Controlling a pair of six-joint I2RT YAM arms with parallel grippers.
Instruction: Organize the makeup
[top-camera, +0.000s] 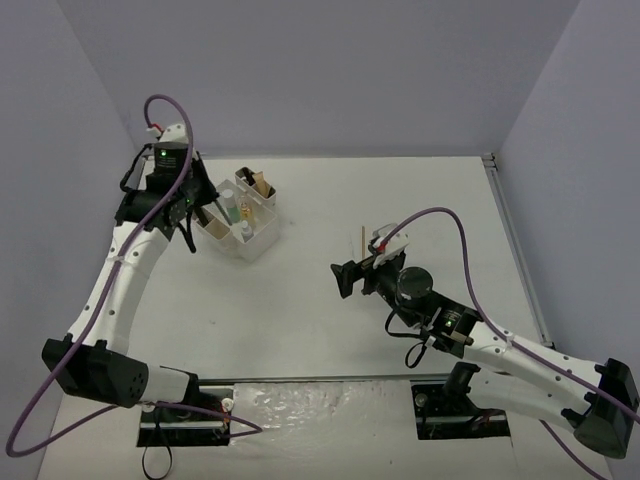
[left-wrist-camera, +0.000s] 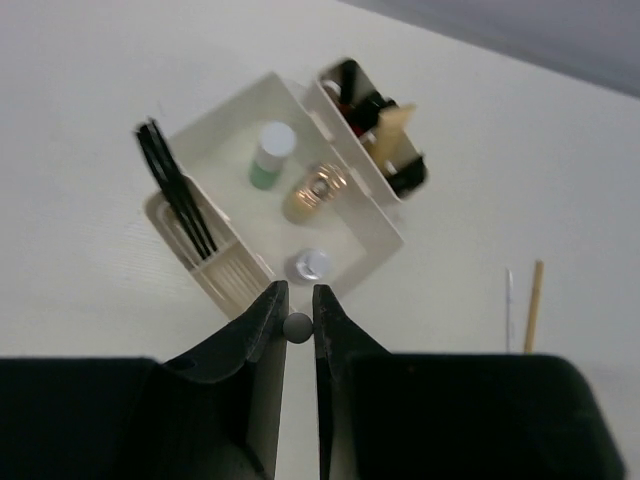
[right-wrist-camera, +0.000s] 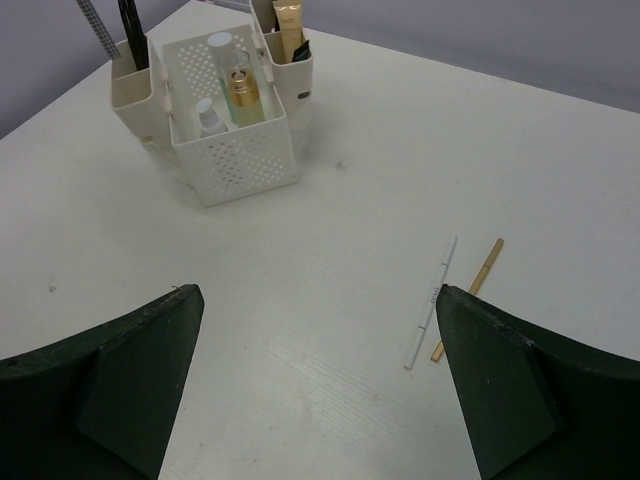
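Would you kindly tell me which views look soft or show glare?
Left wrist view: white box and gold bottle slightly soft, a highlight on the bottle. Right wrist view: crisp, the tan stick sharp. Top view: evenly lit, glare along the table's near edge.

White table (top-camera: 300, 330) w/ faint wood grain; plain lilac-grey walls (top-camera: 320, 70) on three sides; even light.

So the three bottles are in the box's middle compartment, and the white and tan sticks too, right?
No. The bottles are, but the white stick and tan stick lie on the table away from the box; the right wrist view shows it.
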